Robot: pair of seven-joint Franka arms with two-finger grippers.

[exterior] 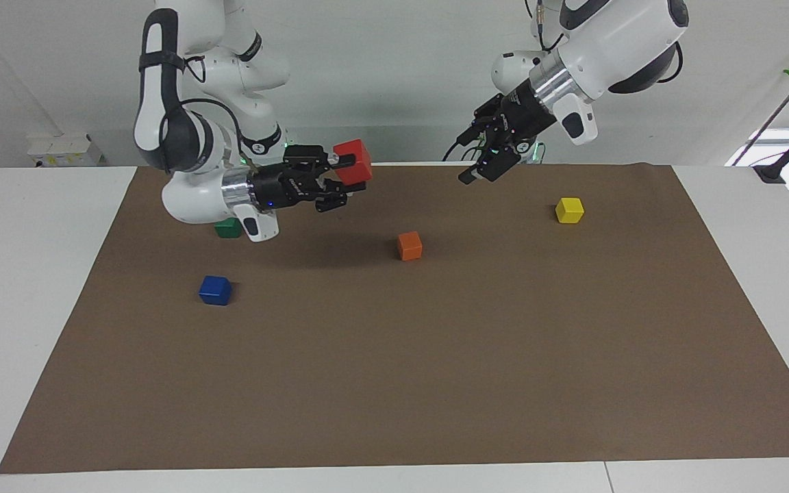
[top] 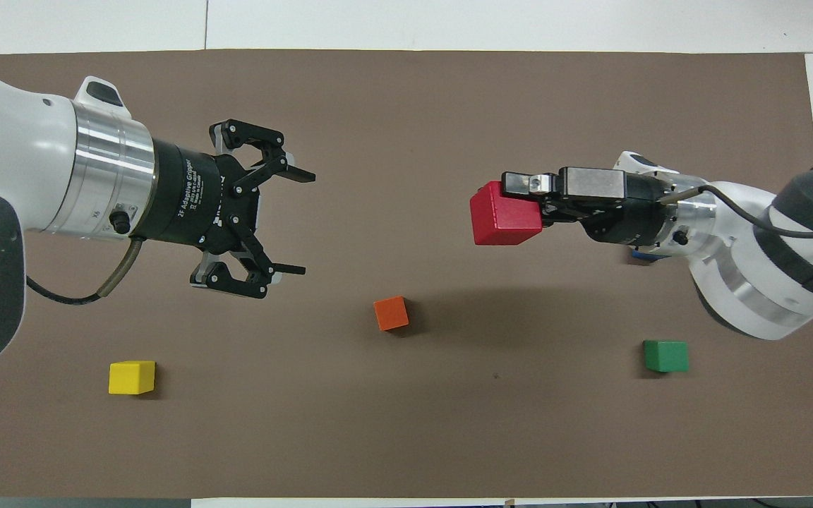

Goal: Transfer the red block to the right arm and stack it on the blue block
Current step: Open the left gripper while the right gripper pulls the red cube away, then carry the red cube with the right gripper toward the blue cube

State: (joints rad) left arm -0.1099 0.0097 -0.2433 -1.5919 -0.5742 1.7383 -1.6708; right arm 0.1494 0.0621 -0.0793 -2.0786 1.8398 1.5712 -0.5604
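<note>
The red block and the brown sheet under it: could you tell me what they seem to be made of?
The red block, held by the right gripper: probably painted wood or plastic, with flat, evenly coloured matte faces. The brown sheet: likely paper or thin card, dull, with a slightly wavy edge.

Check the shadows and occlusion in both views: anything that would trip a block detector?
Facing view: soft shadow on the mat near the orange block; the blue block is fully visible, while the right arm's wrist covers part of the green block. Overhead view: the wrist hides nearly all of the blue block, and a broad dim shadow lies beside the orange block.
</note>
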